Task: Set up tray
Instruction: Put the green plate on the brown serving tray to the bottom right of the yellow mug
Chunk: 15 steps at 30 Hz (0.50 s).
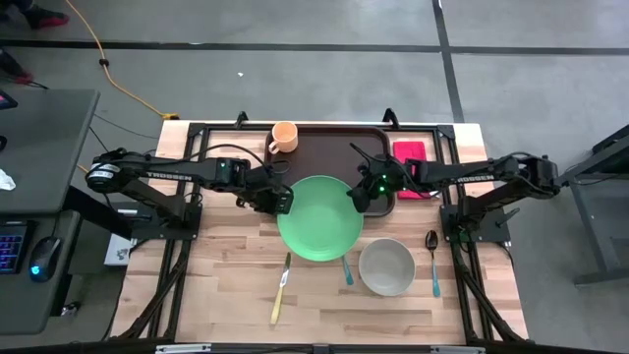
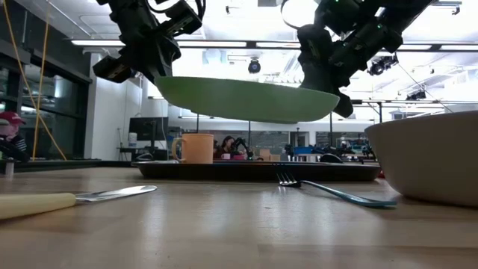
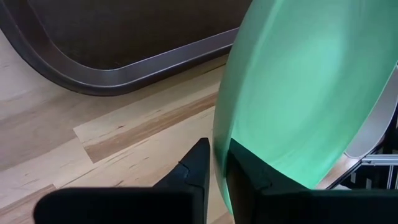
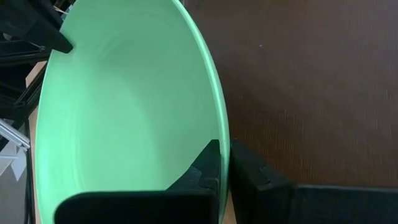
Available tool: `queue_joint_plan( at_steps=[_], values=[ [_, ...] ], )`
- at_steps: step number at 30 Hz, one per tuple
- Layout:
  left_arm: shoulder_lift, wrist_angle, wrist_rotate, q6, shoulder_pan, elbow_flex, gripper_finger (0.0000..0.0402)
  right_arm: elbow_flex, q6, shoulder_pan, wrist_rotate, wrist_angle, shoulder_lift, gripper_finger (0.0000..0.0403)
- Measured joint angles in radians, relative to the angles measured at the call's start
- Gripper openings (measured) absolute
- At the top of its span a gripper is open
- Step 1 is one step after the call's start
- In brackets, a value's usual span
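The round green plate (image 1: 319, 218) hangs level above the wooden table, its far rim over the near edge of the dark brown tray (image 1: 334, 147). My right gripper (image 1: 359, 197) is shut on the plate's right rim. My left gripper (image 1: 283, 200) is at the plate's left rim. Its fingers stand slightly open on either side of that rim (image 3: 219, 155). In the low view the plate (image 2: 246, 99) floats clear of the tray (image 2: 261, 170) between both grippers. My right gripper pinches the plate's right rim (image 4: 224, 134) between its two fingers, one over the plate's inner face and one under it. It comes from the table's right side, slanting down. The plate is lifted clear and about level. My left gripper has the left rim between its fingers with a small gap; whether they touch it I cannot tell.
An orange mug (image 1: 284, 137) stands on the tray's far left corner. A red napkin (image 1: 411, 152) lies right of the tray. Near the front lie a knife (image 1: 281, 290), a teal fork (image 1: 346, 270), a pale bowl (image 1: 386, 266) and a spoon (image 1: 432, 258).
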Motion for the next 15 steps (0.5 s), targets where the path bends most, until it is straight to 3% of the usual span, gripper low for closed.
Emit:
queue_joint_plan(
  at_steps=[15],
  values=[
    [-0.017,0.010,0.011,0.023,0.000,0.000,0.0076,0.001,0.010,-0.032,-0.025,-0.033,-0.001,0.0000]
  ],
)
